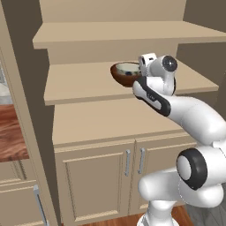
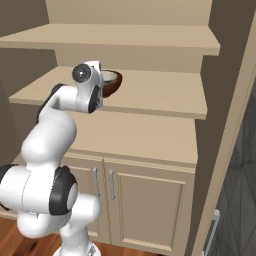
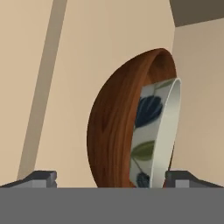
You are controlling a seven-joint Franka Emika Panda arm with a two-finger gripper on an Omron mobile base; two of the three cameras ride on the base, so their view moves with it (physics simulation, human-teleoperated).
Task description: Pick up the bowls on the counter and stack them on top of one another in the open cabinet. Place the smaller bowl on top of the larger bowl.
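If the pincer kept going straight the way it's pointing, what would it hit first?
Most likely the two stacked bowls: the open pincer points straight at the brown bowl with the pale bowl nested in it. How near they are is unclear.

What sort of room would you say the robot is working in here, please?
Most likely a rendered home kitchen. A tall tan open cabinet has wide shelves above panelled doors with bar handles, two nested bowls sit on a shelf, and a wood-grain counter shows at the left.

Tan cabinet shelf (image 1: 84, 86) with brown bowl (image 1: 120, 76) (pale bowl (image 1: 128, 68) nested inside)
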